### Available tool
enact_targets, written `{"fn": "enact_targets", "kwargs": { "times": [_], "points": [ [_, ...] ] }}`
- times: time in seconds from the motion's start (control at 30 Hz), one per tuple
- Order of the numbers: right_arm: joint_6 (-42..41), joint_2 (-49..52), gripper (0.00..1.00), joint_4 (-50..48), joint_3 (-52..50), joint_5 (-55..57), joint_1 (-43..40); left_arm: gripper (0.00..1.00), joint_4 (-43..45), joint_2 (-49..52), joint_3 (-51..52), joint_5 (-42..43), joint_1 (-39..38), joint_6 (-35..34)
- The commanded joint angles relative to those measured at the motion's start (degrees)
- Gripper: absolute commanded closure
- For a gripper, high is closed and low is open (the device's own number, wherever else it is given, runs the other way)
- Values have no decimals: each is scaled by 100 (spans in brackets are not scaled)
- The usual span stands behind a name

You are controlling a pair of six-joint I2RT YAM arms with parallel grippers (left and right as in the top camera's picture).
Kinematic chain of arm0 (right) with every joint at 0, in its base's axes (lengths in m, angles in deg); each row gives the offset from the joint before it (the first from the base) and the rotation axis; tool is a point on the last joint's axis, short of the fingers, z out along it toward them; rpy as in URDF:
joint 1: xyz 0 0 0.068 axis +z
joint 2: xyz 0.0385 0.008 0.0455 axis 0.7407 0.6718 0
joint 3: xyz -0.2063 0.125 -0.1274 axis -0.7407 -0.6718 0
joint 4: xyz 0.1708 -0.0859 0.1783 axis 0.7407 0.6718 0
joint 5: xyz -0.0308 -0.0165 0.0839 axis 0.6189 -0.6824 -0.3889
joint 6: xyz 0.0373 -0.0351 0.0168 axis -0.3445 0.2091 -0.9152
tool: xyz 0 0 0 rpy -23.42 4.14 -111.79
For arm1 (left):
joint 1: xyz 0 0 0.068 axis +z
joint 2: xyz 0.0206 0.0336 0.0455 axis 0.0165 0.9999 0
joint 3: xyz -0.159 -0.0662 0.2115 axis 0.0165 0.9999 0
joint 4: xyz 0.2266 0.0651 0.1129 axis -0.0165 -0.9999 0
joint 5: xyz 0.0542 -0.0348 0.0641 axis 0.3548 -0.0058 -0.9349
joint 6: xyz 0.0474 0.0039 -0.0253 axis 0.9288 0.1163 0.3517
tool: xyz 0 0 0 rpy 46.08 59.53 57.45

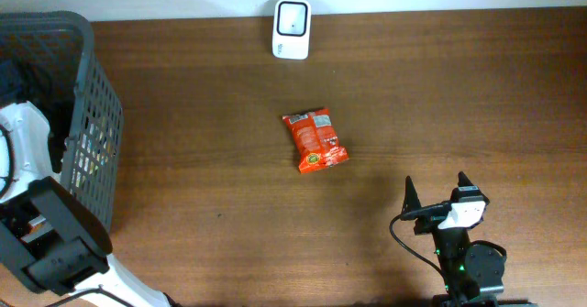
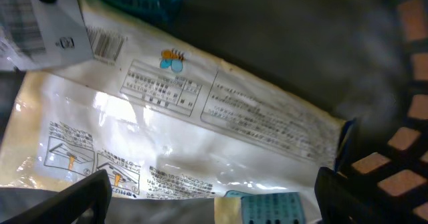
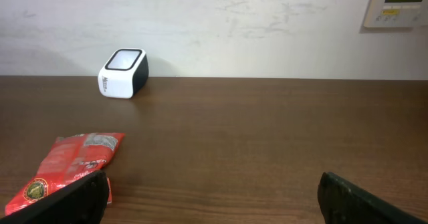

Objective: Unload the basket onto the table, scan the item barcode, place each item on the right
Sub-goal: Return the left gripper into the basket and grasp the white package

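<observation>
You see a crinkled red foil packet (image 1: 315, 140) on the wood-grain table (image 1: 202, 78). The left gripper (image 2: 212, 196) and right gripper (image 1: 436, 197) stand apart, empty; the mesh basket (image 1: 92, 115) hides the left overhead.

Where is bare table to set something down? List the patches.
Free: the table between basket and packet; the wide stretch right of packet and scanner. Crowded: inside the basket, where bags overlap.
</observation>
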Motion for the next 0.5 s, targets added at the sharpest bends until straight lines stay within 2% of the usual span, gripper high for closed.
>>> {"fn": "enact_targets", "kwargs": {
  "times": [0.0, 0.37, 0.47],
  "points": [
    [-4, -33, 1, 42, -31, 70, 37, 6, 149, -9, 313, 79, -7, -17],
    [-4, -33, 1, 42, -31, 68, 37, 7, 516, -9, 927, 15, -7, -17],
    [-4, -33, 1, 42, -31, 68, 37, 15, 509, -9, 973, 15, -7, -13]
  ]
}}
